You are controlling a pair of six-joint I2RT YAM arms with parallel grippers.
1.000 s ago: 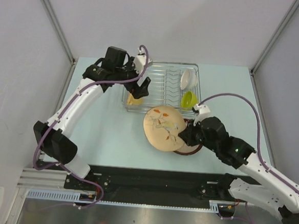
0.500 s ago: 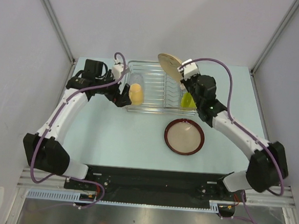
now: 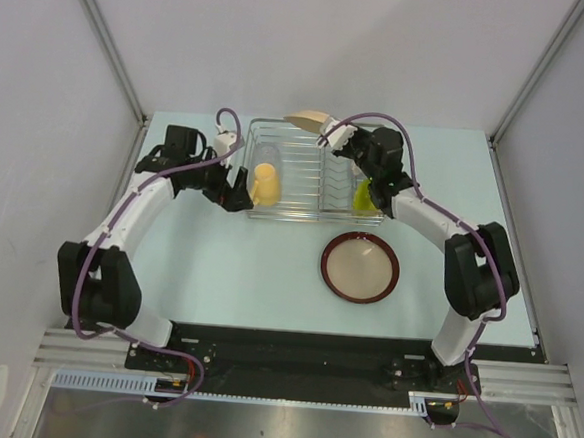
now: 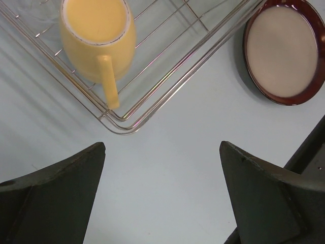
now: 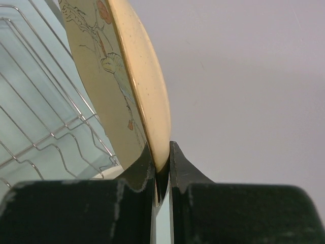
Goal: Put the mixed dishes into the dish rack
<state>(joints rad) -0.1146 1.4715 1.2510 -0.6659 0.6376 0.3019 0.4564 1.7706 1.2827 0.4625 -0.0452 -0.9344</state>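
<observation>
The round wooden plate [image 3: 309,121] with its leaf pattern hangs nearly edge-on over the back rail of the dish rack [image 3: 307,212]. My right gripper [image 3: 327,132] is shut on its rim. In the right wrist view the plate [image 5: 109,76] rises from between the closed jaws of that gripper [image 5: 161,152], with rack wires [image 5: 45,117] below. The yellow-orange mug [image 3: 264,184] lies in the rack's left end. My left gripper [image 3: 240,193] is open just outside the rack's left front corner. In its wrist view the mug [image 4: 96,35] lies beyond the left gripper [image 4: 162,147], which is over bare table.
A lime-green bowl [image 3: 366,194] stands in the rack's right end, partly behind my right arm. The beige plate with a dark-brown rim [image 3: 359,267] lies flat on the table in front of the rack, also in the left wrist view [image 4: 284,48]. Grey walls enclose the table.
My right arm has lifted the wooden plate off the table and carried it over the rack's back edge, turning it nearly edge-on. My left gripper has drawn back left from the mug.
</observation>
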